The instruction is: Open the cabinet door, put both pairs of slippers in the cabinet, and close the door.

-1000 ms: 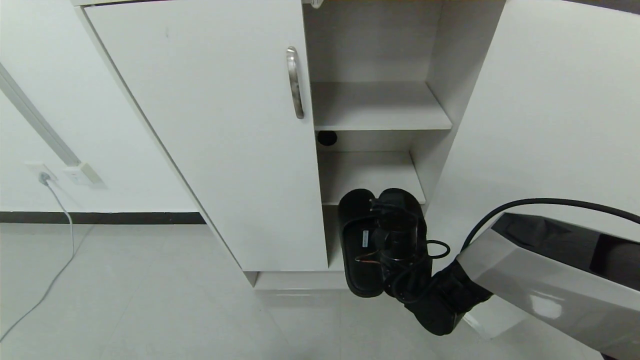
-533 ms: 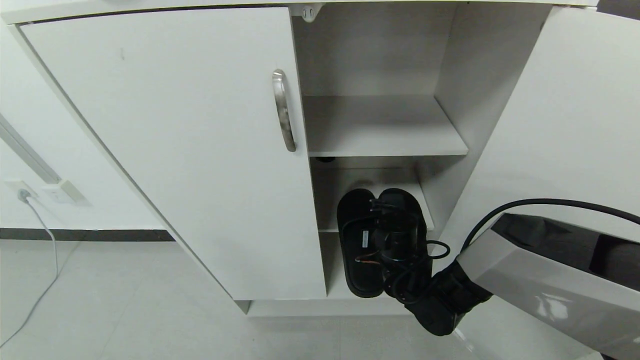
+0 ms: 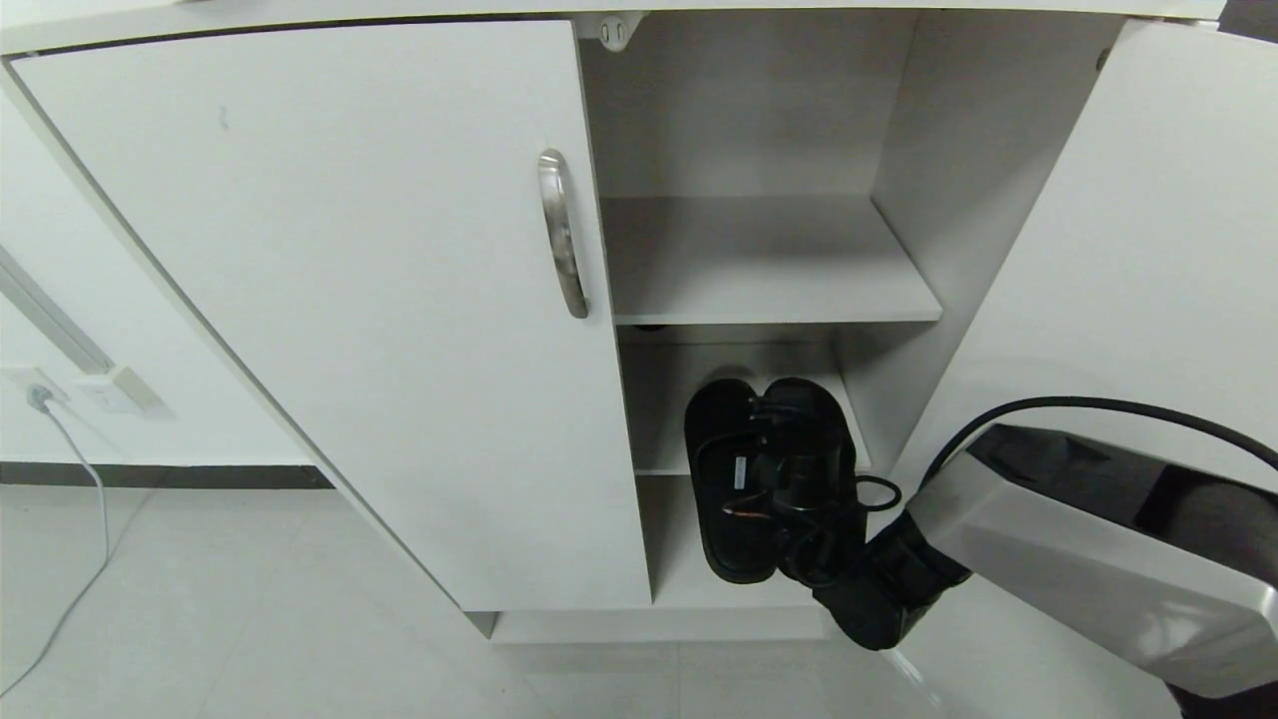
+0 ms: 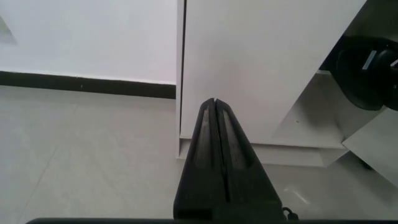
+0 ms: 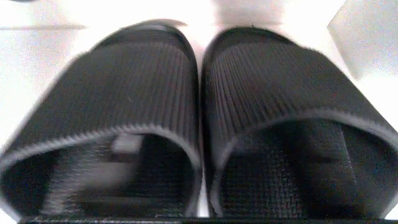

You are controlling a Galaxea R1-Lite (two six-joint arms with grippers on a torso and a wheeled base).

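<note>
A pair of black slippers [image 3: 727, 529] hangs side by side in front of the white cabinet's lower shelf [image 3: 699, 399], toes toward the opening. My right gripper [image 3: 774, 431] is shut on the pair. In the right wrist view the ribbed straps of the slippers [image 5: 124, 93] are very close. The cabinet's right door [image 3: 1148, 250] stands open; its left door [image 3: 349, 300] with the metal handle [image 3: 561, 235] is closed. My left gripper [image 4: 214, 106] is shut on nothing, low above the floor and pointing at the closed door's foot [image 4: 261, 62].
The upper shelf [image 3: 759, 260] is bare. The open right door stands close beside my right arm. A wall socket with a grey cable [image 3: 40, 399] is at the far left. Pale floor tiles [image 3: 250, 619] lie in front of the cabinet.
The whole head view has shifted: the cabinet looks nearer and lower in the picture. The held slippers now overlap the lower shelf opening more; the right arm's grip on them is unchanged.
</note>
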